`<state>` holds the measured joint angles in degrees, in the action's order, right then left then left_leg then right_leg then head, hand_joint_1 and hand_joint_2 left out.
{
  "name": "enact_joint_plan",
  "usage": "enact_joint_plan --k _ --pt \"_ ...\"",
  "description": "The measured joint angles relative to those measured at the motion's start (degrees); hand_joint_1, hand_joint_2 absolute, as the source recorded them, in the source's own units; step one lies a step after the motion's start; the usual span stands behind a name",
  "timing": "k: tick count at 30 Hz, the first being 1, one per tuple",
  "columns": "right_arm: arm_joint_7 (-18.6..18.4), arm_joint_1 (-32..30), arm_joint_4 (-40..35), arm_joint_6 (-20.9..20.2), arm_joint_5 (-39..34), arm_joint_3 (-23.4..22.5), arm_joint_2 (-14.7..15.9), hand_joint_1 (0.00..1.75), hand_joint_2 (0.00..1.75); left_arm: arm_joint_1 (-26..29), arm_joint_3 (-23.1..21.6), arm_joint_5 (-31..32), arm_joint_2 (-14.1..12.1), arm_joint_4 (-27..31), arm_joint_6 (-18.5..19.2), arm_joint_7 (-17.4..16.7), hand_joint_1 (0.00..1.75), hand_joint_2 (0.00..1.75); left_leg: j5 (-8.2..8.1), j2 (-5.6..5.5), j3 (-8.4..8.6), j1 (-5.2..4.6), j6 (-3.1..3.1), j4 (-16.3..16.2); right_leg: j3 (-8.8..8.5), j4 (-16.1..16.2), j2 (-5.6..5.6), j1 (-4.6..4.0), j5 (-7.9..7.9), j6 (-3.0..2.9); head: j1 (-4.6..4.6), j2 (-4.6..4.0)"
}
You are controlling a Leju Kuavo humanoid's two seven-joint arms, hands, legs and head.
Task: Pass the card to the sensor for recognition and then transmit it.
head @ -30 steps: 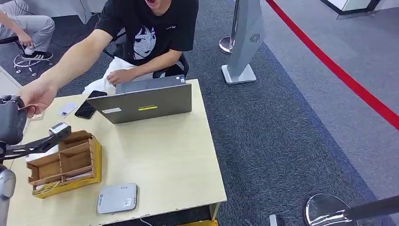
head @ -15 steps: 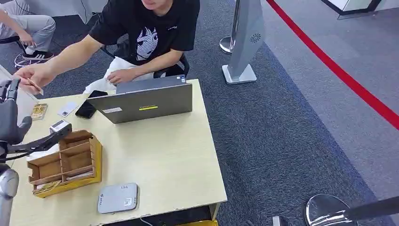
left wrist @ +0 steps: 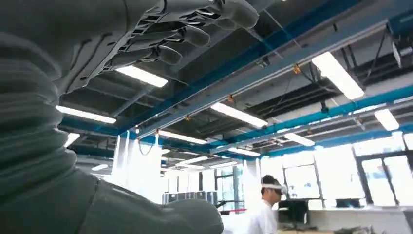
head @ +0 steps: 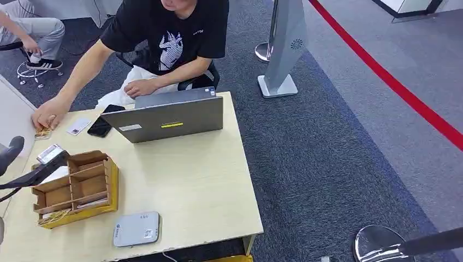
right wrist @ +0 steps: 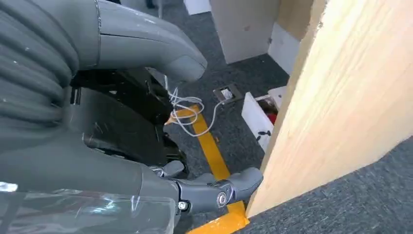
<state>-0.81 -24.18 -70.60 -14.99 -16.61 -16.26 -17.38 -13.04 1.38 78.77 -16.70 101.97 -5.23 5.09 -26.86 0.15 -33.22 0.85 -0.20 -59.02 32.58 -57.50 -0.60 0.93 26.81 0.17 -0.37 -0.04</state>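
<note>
Fingers [left wrist: 195, 36] of the left hand [left wrist: 146, 39] spread apart, empty; person's hand [head: 48, 114] presses card [head: 42, 132] onto counter [head: 191, 180]; right hand [right wrist: 146, 161] empty, fingers apart.

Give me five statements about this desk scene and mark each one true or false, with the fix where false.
1. The laptop sits at the far side of the table. True.
2. The left hand is gripping a card. False: its fingers are spread with nothing in them.
3. The person's hand rests on the table at a small card. True.
4. The wooden organizer stands on top of the laptop. False: it stands on the table, apart from the laptop.
5. The white card reader lies near the table's near edge. True.
</note>
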Motion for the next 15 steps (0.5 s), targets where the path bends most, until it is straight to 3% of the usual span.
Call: enact_joint_plan --k 6,10,15 --pt "1.1 -1.4 -1.8 1.8 -0.7 1.4 0.0 0.00 1.75 3.6 2.7 -0.7 -0.8 4.4 0.5 1.3 0.00 1.75 0.00 -0.02 -0.02 0.00 0.00 0.0 0.04 0.0 0.03 0.00 0.00 0.00 0.00 0.02" --pt "2.0 -0.8 -1.4 0.7 2.9 1.3 0.0 0.00 1.75 2.6 3.7 2.8 -1.6 4.1 9.4 -3.2 0.00 1.75 0.05 -0.06 -0.06 0.03 -0.04 0.0 0.19 0.0 0.08 -0.02 0.00 0.00 0.00 0.02" --pt "3.5 1.5 0.9 -2.1 7.0 0.2 0.0 0.00 1.75 -2.1 2.6 9.7 -2.8 0.7 11.1 -5.1 0.00 1.75 0.23 -0.05 -0.12 0.04 -0.05 0.0 0.28 0.0 0.06 -0.03 -0.21 -0.01 0.00 0.02"
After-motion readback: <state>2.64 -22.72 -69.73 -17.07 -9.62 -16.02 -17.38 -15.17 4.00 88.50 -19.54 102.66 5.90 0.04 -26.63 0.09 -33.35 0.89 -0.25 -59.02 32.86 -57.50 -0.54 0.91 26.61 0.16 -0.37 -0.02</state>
